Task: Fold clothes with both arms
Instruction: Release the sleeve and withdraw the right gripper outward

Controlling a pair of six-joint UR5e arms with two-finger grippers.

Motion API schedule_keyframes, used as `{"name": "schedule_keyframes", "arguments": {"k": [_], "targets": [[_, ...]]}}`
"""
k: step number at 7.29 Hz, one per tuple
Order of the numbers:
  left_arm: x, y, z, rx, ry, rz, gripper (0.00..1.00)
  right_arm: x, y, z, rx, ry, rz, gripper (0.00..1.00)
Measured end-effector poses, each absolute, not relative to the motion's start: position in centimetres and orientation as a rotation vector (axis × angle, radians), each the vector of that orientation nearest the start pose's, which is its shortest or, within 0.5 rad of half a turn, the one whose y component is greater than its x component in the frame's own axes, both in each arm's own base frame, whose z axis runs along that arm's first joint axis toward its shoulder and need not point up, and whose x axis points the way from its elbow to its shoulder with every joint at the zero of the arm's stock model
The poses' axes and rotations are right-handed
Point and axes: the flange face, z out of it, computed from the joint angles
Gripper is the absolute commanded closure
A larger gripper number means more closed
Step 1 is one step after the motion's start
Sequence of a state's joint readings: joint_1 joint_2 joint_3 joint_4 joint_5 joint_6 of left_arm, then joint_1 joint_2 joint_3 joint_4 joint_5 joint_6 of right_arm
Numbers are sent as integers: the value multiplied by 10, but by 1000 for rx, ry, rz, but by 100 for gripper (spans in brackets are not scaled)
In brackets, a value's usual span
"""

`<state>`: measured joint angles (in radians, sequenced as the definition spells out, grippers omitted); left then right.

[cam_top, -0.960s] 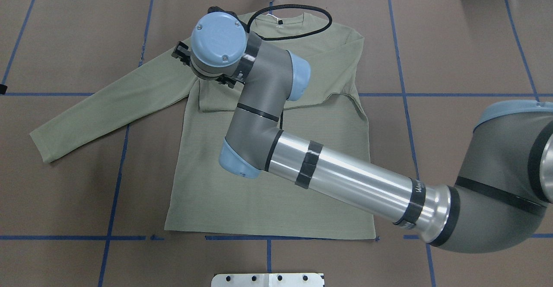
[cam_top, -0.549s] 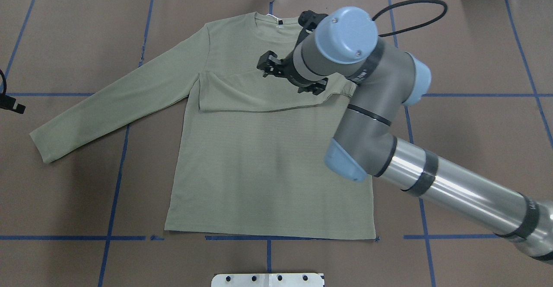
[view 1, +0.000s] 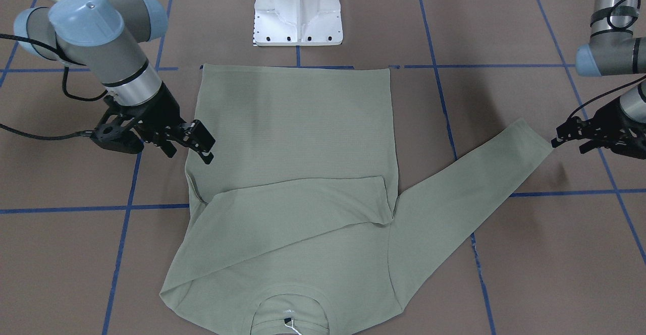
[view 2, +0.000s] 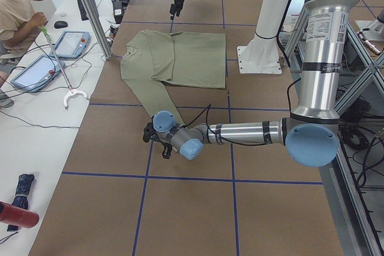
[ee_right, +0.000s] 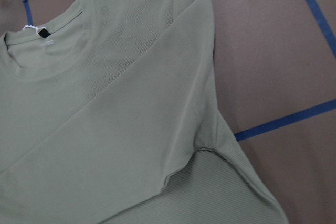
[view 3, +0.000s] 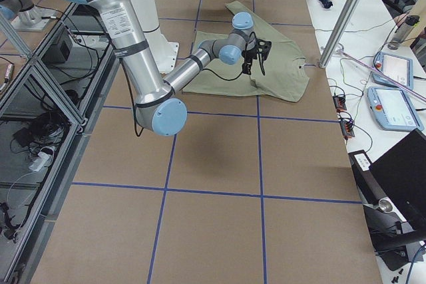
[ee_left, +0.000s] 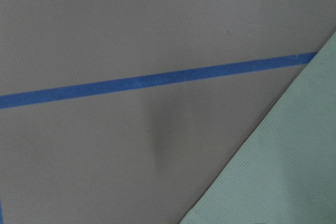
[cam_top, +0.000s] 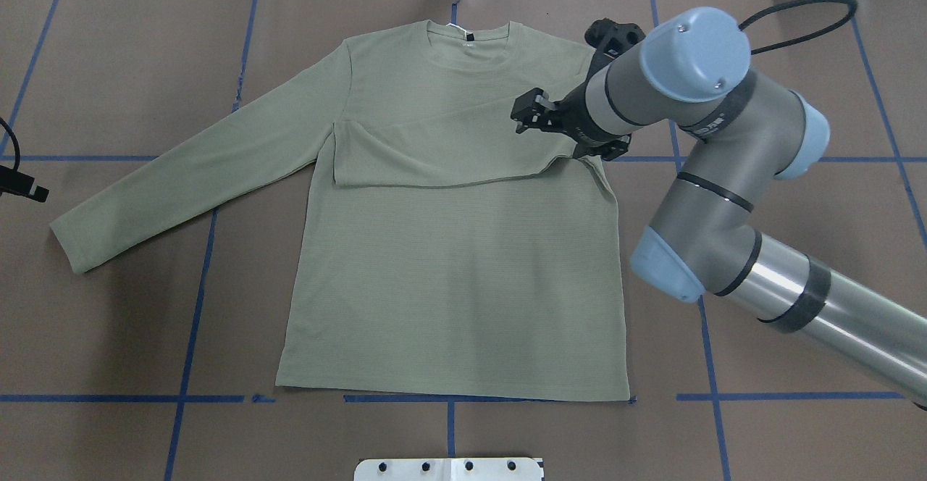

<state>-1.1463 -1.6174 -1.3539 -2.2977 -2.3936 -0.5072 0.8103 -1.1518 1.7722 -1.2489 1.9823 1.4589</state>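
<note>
Front-facing view: one shirt (view 1: 292, 123) lies flat on the table (view 1: 504, 274); its hem is at 12 o'clock by the one white pedestal (view 1: 298, 7), its collar (view 1: 287, 305) at 6 o'clock; one sleeve (view 1: 282, 199) is folded across the chest, the other sleeve (view 1: 469, 178) stretches out toward 2 o'clock. Two arms show; the right arm (view 1: 101, 37) comes in from 10 o'clock with its wrist bent down; the right gripper (view 1: 189, 148) hangs at the shirt's 9 o'clock edge, fingers spread wide and empty; the left arm (view 1: 613, 22) drops in at 2 o'clock; the left gripper (view 1: 568, 141) sits just beside the outstretched cuff, fingers apart, nothing between them.

Overhead view: the right arm enters from 4 o'clock, elbow doubled back, its gripper over the shirt's 2 o'clock shoulder; only a tip of the left gripper shows at 9 o'clock.

Left side view: the near arm reaches low along the table to the cuff; one person (view 2: 15, 10) sits at 10 o'clock.

Right side view: the near arm stretches over the shirt, gripper pointing down.

Left wrist view: one blue tape line (ee_left: 157, 80) crosses the table; the sleeve's edge fills 4 o'clock.

Right wrist view: collar at 10 o'clock; the folded sleeve runs diagonally across the chest.
</note>
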Motion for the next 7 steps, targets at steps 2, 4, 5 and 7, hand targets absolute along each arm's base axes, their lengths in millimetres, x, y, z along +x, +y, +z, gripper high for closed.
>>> {"name": "schedule_keyframes", "arguments": {"k": [2,4,5,7], "targets": [[179,-503,661,88,949,177,30,-337,-522,326,86,-970,412,0],[186,-500,665,73,945,185,36,-321,-525,339,82,-962,393,0],[187,-499,667,68,943,185,37,-319,-526,338,82,-965,394,0],[187,-498,669,61,941,182,49,-317,-524,333,83,-974,398,0]]}}
